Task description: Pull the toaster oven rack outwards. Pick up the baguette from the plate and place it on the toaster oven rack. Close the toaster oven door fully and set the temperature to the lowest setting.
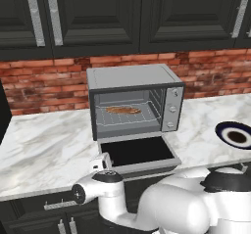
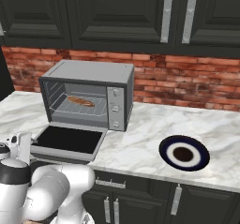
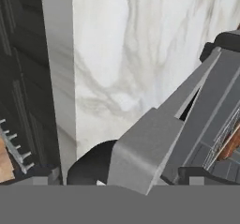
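Baguette (image 1: 123, 110) on rack (image 1: 128, 115) inside oven (image 1: 135, 102), door (image 1: 138, 151) down flat, plate (image 2: 183, 153) at oven's 4 o'clock on tabletop (image 2: 140, 138), tool (image 1: 101, 162) at door's 9 o'clock corner, grip state unclear.

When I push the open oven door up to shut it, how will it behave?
The toaster oven door lies flat on the counter, hinged below the cavity, so it should swing up stiffly as one panel. Its glass-and-metal build looks fairly heavy. The baguette sits well inside, unlikely to block it.
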Motion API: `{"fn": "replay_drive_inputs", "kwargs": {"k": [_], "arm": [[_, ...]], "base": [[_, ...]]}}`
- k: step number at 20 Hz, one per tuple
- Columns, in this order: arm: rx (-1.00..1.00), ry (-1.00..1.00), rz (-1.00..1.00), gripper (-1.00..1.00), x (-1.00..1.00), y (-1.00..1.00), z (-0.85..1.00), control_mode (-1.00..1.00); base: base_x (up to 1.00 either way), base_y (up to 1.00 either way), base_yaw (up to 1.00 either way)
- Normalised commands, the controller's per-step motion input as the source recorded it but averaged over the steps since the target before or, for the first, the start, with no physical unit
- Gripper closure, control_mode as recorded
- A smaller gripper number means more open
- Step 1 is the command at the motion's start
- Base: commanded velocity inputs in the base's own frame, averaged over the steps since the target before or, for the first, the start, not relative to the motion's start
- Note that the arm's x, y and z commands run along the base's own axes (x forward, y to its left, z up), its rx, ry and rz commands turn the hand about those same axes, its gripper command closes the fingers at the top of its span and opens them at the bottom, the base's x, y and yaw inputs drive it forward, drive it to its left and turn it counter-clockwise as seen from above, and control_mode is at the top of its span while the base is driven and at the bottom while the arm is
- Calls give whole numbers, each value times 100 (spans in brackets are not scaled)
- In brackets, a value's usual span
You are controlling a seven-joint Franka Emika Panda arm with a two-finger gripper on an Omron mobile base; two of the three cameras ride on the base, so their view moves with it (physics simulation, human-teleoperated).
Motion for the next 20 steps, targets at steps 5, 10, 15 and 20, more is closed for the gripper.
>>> {"fn": "replay_drive_inputs", "kwargs": {"k": [5, 10, 15, 20], "arm": [[0, -17, 10, -100, 29, -4, 51, -100], [0, -11, 7, -100, 30, -10, 74, -100], [0, -7, 6, -100, 59, -9, 69, -100], [0, -4, 9, -100, 83, -9, 61, -100]], "base": [[0, 0, 0], [0, 0, 0], [0, 0, 0], [0, 0, 0]]}}
